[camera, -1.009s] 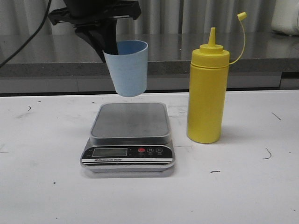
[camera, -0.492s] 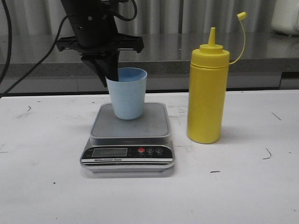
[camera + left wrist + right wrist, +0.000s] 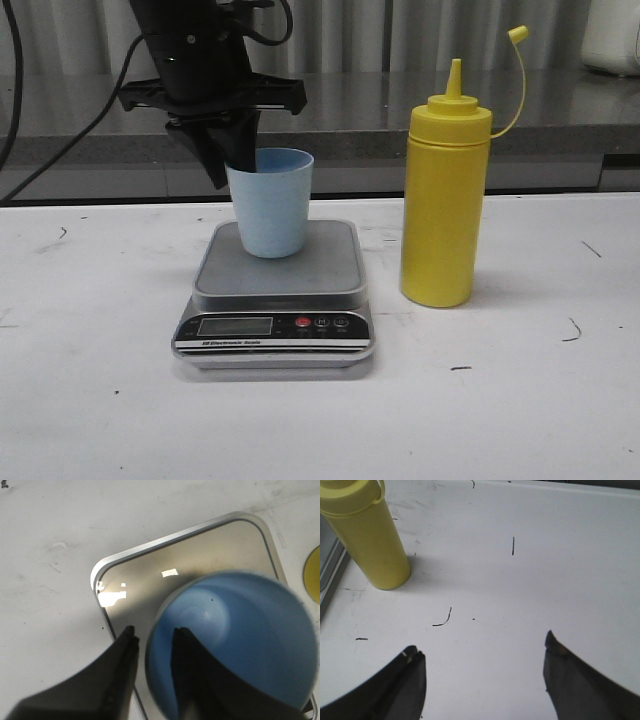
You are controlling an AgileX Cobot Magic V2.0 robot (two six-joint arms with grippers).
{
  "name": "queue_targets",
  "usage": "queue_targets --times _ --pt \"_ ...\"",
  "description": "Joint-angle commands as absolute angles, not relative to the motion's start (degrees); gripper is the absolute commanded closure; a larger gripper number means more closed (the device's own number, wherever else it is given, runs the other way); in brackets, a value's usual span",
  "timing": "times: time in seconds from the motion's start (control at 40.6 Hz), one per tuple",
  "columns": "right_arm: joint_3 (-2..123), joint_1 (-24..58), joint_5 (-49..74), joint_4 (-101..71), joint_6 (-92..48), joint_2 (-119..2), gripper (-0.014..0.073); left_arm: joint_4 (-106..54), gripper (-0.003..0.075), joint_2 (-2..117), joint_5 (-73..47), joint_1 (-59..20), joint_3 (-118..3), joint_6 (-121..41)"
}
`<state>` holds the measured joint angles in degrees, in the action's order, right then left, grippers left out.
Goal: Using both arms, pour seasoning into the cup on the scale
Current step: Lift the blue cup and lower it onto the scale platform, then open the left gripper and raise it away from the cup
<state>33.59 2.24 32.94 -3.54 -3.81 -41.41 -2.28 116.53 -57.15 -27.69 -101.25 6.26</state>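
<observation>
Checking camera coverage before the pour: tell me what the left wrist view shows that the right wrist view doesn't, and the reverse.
Left wrist only: the pale blue plastic cup standing on the grey steel scale platform, its rim between the left gripper fingers. Right wrist only: the open right gripper over bare white table, and the tall yellow squeeze bottle's full body. Shared: the bottle, just an edge sliver in the left view.

Pretty plain setup: a white tabletop [image 3: 520,400] scuffed with little black pen-like marks, and behind it a long grey stone-looking counter [image 3: 560,110]. Pale vertical ribbed panels or curtains [image 3: 380,35] fill the back, plus something white [image 3: 615,35] in the far right corner.
</observation>
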Motion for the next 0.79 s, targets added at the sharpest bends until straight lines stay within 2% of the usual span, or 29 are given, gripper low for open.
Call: queue_targets --times 0.0,0.074,0.394,0.763 --pt "35.5 2.0 29.6 -4.0 -4.2 -41.6 0.0074 -3.6 0.0370 113.3 -55.6 -28.1 -103.1 6.9" --pt "35.5 2.0 29.6 -4.0 -4.2 -41.6 0.0074 -3.6 0.0339 112.8 -55.5 -28.1 -103.1 6.9" --pt "35.5 2.0 29.6 -4.0 -4.2 -41.6 0.0074 -2.0 0.0354 101.8 -59.6 -28.1 -101.9 5.4" --pt "35.5 2.0 29.6 -4.0 -4.2 -41.6 0.0074 4.6 0.0354 77.2 -51.5 -28.1 -79.9 2.5"
